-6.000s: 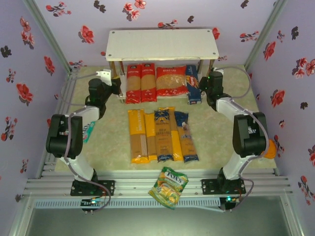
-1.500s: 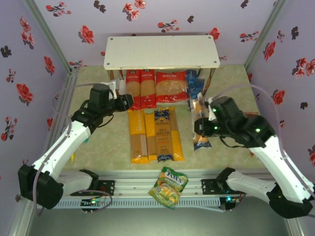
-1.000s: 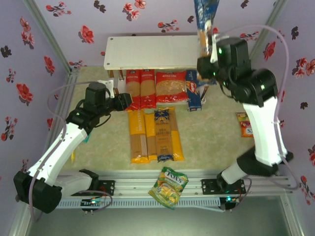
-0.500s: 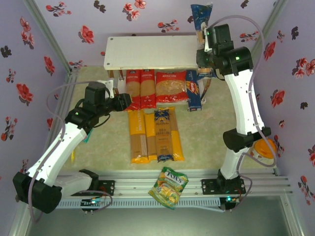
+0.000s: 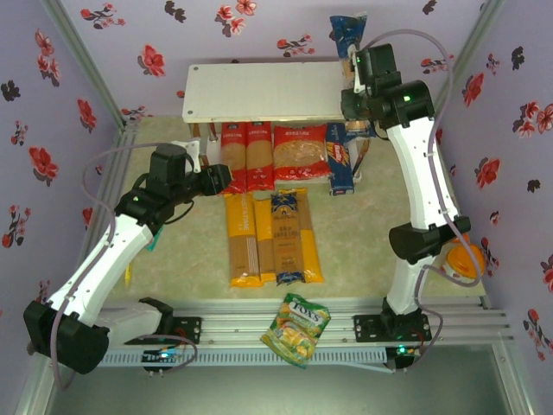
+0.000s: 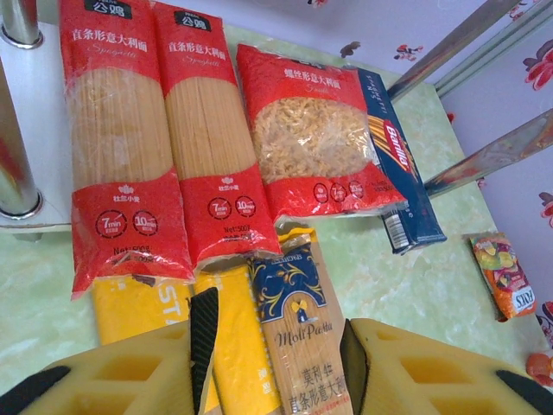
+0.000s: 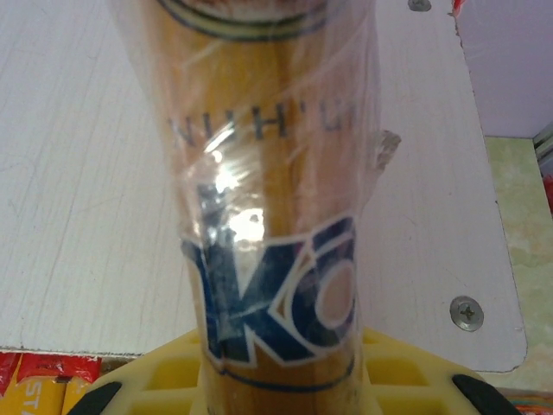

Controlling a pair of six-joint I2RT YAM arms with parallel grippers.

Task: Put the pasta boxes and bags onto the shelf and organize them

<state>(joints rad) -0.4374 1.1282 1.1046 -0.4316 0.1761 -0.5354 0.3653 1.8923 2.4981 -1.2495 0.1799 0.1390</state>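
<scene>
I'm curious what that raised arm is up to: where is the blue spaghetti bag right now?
In the top view, the blue spaghetti bag is clamped in the right gripper, over the right end of the shelf.

Left wrist view: the dark-blue box (image 6: 402, 164) right of centre says Barilla, and the blue-topped bag (image 6: 298, 337) at bottom middle reads MoliPasta. The far-left red bag (image 6: 117, 147) and the next red bag (image 6: 212, 147) both say 直条形意大利面, Spaghetti, 7 min. Small bag (image 6: 501, 277) far right: FOXS. Right wrist view, clear-wrapped bag (image 7: 268, 259): big blue KO.
</scene>
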